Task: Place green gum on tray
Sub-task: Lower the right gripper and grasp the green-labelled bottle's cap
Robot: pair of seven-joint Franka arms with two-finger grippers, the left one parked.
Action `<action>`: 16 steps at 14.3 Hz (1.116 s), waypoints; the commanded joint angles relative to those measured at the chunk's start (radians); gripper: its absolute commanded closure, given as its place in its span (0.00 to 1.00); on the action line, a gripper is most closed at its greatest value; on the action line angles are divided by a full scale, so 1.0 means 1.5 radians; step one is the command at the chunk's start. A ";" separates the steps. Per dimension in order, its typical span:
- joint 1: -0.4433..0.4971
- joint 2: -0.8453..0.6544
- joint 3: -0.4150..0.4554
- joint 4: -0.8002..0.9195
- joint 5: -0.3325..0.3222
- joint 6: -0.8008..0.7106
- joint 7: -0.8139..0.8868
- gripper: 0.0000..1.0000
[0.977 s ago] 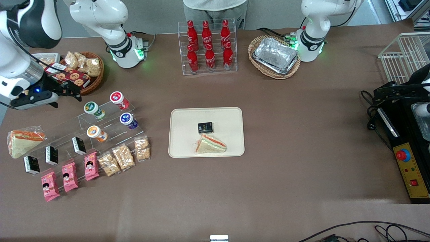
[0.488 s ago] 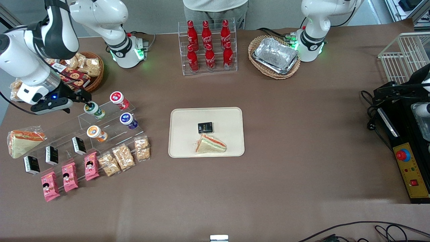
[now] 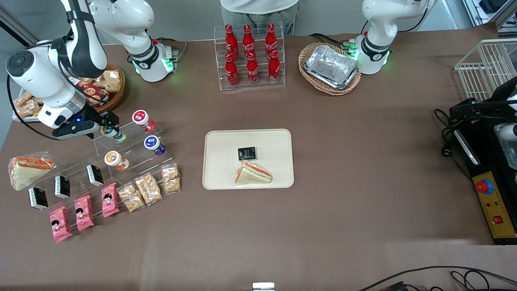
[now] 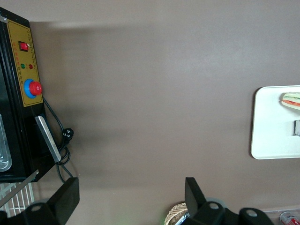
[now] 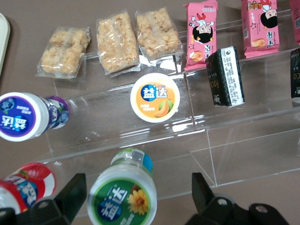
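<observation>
Looking across the bench (image 3: 331, 226) from the working arm's end, we first see a wrapped sandwich (image 3: 26, 171) lying near the edge, with small black packs (image 3: 62, 186) and pink snack packets (image 3: 83, 213) on the low steps of a clear stepped rack (image 3: 133, 159). Just above that, the pincer (image 3: 110, 119) hangs right over the green gum (image 3: 113, 133), which stands on the rack's upper step. In the right wrist view we can see its two fingers spread wide, one on each side of the green gum (image 5: 123, 195), not touching it, so it's open and gripping nothing.

The orange-lidded jar (image 3: 116, 160) sits one step nearer the front camera than the green gum, the red-lidded jar (image 3: 142, 119) stands beside the gum on the same upper step, and the purple-lidded jar (image 3: 154, 145) is a step lower. Bags of puffed snacks (image 3: 149, 188) lie along the lowest step. A wicker basket of cookies (image 3: 103, 87) sits farther from the front camera than the pincer.

Moving on, the tray (image 3: 218, 139) lies mid-bench, well apart from the gum, carrying a small black pack (image 3: 246, 153) and a sandwich wedge (image 3: 253, 173). Farther back stand red cola bottles (image 3: 251, 56) in a clear rack. Toward the parked arm's end there's a basket of foil trays (image 3: 330, 68), then a black control box (image 3: 490, 194) with a red button.
</observation>
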 commanded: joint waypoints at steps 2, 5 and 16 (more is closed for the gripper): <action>0.005 0.015 -0.002 -0.011 -0.002 0.036 0.008 0.01; 0.005 0.020 -0.002 -0.011 -0.001 0.040 0.010 0.36; 0.006 0.023 0.001 0.102 0.001 -0.091 0.034 0.60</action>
